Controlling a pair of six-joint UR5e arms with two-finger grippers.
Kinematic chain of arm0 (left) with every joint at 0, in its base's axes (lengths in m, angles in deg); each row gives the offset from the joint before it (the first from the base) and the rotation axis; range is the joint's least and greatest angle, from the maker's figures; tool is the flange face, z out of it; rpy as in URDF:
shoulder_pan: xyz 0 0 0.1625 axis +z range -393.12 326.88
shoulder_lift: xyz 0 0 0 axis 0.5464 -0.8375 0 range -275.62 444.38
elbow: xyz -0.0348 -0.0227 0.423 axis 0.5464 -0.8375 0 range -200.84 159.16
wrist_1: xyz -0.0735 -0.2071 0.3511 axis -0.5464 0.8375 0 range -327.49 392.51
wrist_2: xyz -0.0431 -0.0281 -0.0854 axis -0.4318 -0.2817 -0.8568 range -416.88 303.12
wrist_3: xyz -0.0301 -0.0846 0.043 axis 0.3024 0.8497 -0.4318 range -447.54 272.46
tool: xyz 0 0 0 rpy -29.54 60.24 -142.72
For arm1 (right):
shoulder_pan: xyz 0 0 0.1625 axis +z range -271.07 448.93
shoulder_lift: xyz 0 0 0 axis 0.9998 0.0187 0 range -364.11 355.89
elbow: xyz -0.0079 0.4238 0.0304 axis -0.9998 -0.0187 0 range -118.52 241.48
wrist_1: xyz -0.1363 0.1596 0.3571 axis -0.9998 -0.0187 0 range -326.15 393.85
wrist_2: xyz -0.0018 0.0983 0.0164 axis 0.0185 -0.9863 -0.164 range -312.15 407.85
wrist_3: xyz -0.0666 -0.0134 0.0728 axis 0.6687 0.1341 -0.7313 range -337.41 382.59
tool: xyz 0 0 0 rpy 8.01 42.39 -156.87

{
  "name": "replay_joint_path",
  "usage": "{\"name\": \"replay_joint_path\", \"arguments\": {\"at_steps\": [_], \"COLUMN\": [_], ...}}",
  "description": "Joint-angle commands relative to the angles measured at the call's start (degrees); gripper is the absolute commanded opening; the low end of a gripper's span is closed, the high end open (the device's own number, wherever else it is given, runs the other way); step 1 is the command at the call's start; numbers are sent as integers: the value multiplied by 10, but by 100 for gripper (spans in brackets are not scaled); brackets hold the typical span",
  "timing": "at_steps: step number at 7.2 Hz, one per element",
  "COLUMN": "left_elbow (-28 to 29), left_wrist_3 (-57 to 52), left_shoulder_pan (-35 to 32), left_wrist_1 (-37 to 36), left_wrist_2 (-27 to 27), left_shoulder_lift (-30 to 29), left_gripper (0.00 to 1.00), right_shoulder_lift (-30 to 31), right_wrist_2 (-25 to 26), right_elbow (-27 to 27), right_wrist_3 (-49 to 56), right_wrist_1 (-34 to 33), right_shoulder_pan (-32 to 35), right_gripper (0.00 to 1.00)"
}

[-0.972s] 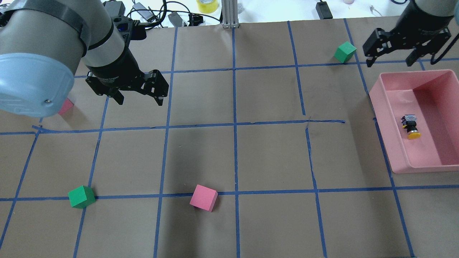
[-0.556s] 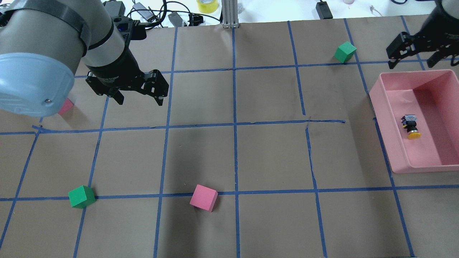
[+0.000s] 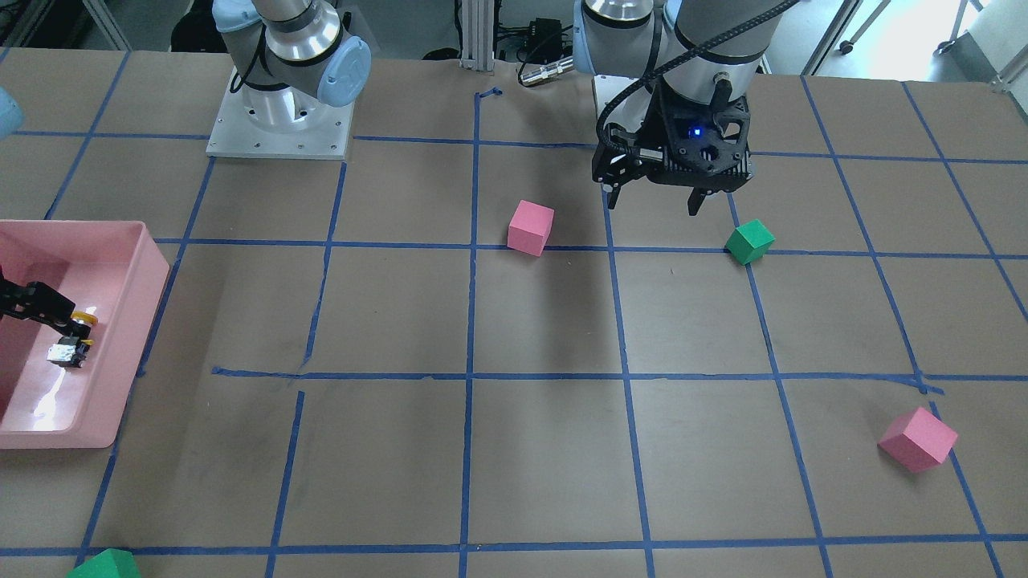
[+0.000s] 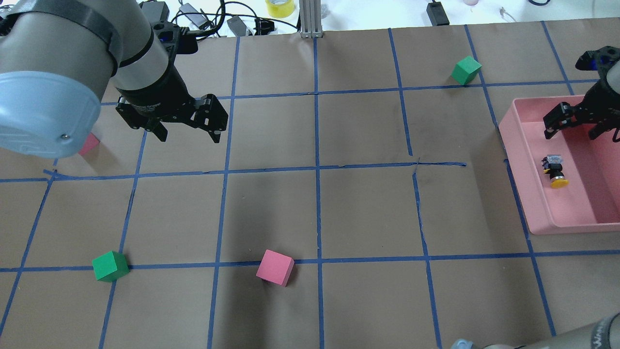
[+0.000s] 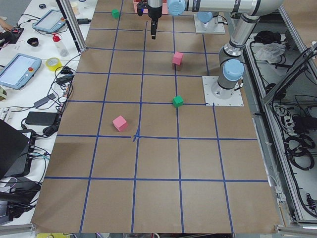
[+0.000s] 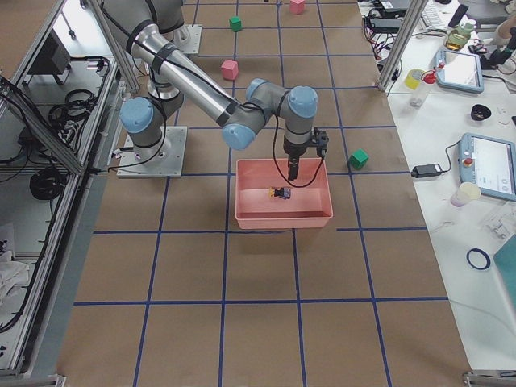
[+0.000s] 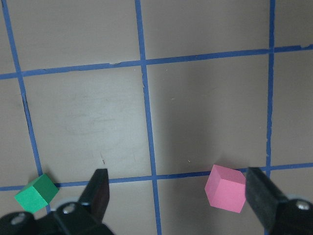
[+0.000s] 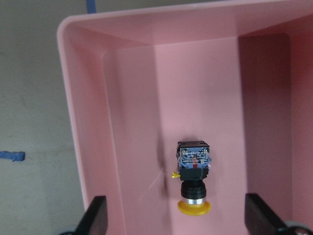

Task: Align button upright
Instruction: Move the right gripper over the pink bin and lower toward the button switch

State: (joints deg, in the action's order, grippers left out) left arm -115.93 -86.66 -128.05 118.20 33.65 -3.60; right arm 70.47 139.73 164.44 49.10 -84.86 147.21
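Note:
The button (image 4: 554,170) lies on its side on the floor of the pink bin (image 4: 530,194), with its yellow cap toward the robot and its block base away. It also shows in the right wrist view (image 8: 194,178) and in the front view (image 3: 71,341). My right gripper (image 4: 571,132) is open and empty. It hangs over the bin's far end, just beyond the button's base and apart from it. In the right wrist view (image 8: 178,220) the button lies between its fingers. My left gripper (image 4: 189,137) is open and empty over the table's far left.
A green cube (image 4: 466,70) sits beyond the bin on its left. A pink cube (image 4: 275,267) and a green cube (image 4: 110,266) sit near the robot's side. Another pink cube (image 4: 88,144) is half hidden under the left arm. Cables lie along the far edge.
My right gripper has moved from beyond the bin's far wall toward the robot and lower, over the bin's far end. The button and the left arm have not moved.

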Motion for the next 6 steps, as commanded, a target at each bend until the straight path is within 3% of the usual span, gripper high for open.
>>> {"name": "replay_joint_path", "arguments": {"at_steps": [1, 6], "left_elbow": [0, -2], "left_wrist_3": [0, 0], "left_shoulder_pan": [0, 0], "left_wrist_1": [0, 0], "left_wrist_2": [0, 0], "left_shoulder_lift": [0, 0], "left_gripper": [100, 100], "right_shoulder_lift": [-31, -63], "right_wrist_2": [15, 72], "right_elbow": [6, 38], "right_wrist_3": [2, 4], "right_wrist_1": [-8, -21], "right_shoulder_pan": [-10, -10], "right_gripper": [100, 100]}}
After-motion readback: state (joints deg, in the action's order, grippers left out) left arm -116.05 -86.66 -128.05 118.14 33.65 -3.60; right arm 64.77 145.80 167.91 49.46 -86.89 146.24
